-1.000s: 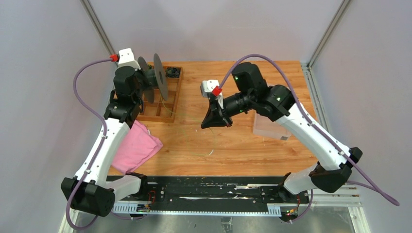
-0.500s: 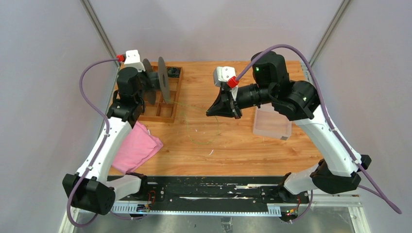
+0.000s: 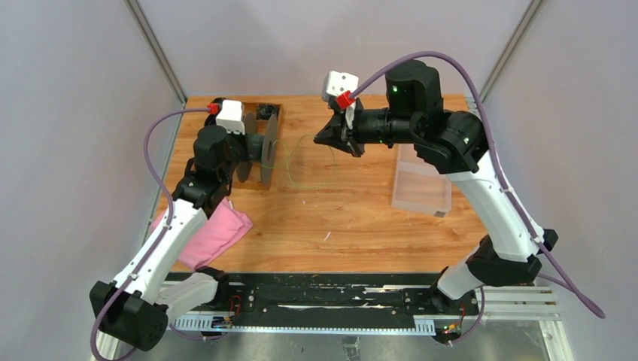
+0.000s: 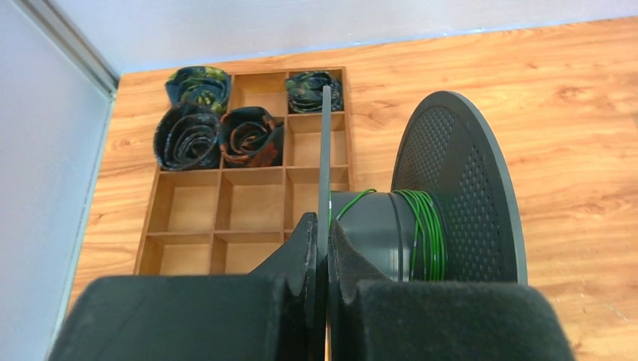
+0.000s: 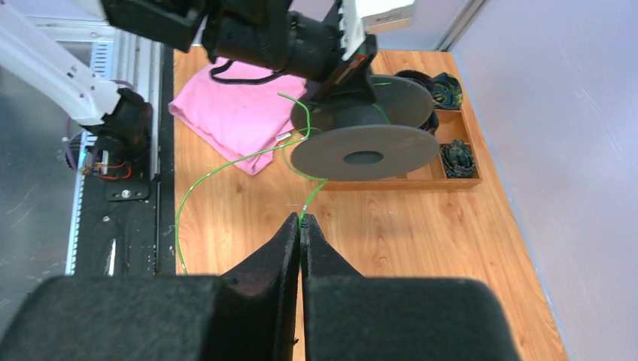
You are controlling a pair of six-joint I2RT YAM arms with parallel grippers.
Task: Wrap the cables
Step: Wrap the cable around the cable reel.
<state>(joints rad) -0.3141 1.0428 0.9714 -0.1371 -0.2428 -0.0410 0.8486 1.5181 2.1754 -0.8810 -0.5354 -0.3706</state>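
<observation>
Green wire [image 4: 427, 233], pinched in your right fingers [image 5: 274, 259], loops slack toward the spool [image 4: 459, 188] your left fingers [image 4: 301, 256] clamp by its flange; it may snag.

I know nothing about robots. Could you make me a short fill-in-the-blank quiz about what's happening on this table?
1. The left gripper clamps one disc of the dark grey plastic spool, whose hub carries turns of thin ____ wire.
2. The right gripper pinches a loose stretch of that same ____.
3. The folded cloth under the left arm is ____.
4. Rolled fabric pieces sit in a compartmented ____ tray.
Missing words: green, wire, pink, wooden.
</observation>
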